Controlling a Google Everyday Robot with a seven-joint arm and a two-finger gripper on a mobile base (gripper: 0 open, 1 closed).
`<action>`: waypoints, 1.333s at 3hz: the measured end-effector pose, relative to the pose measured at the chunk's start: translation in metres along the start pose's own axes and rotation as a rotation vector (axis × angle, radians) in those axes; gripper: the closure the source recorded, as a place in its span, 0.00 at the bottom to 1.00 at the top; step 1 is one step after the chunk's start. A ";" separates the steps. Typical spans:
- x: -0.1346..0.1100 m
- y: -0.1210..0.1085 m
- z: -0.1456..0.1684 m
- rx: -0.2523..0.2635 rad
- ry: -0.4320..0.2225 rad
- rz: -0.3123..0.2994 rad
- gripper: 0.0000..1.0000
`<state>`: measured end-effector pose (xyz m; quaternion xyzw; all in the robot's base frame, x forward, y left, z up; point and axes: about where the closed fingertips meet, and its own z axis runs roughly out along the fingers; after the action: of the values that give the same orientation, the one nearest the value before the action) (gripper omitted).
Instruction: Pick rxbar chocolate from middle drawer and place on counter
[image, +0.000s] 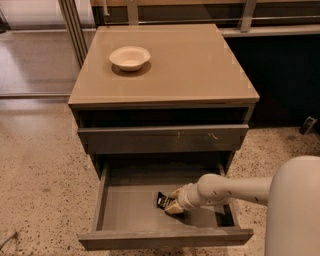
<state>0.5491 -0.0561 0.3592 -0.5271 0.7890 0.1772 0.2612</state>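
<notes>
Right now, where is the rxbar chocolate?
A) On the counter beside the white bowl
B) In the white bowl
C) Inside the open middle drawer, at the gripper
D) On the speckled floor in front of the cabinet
C: the rxbar chocolate lies inside the open middle drawer with the gripper right against it. The white bowl on the counter has no bar in or beside it.
</notes>
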 end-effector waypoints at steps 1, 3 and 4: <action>-0.012 0.007 -0.007 -0.025 -0.016 -0.034 1.00; -0.072 0.045 -0.061 -0.078 0.058 -0.144 1.00; -0.118 0.080 -0.112 -0.026 0.133 -0.121 1.00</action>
<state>0.4862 0.0000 0.5201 -0.5877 0.7691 0.1356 0.2115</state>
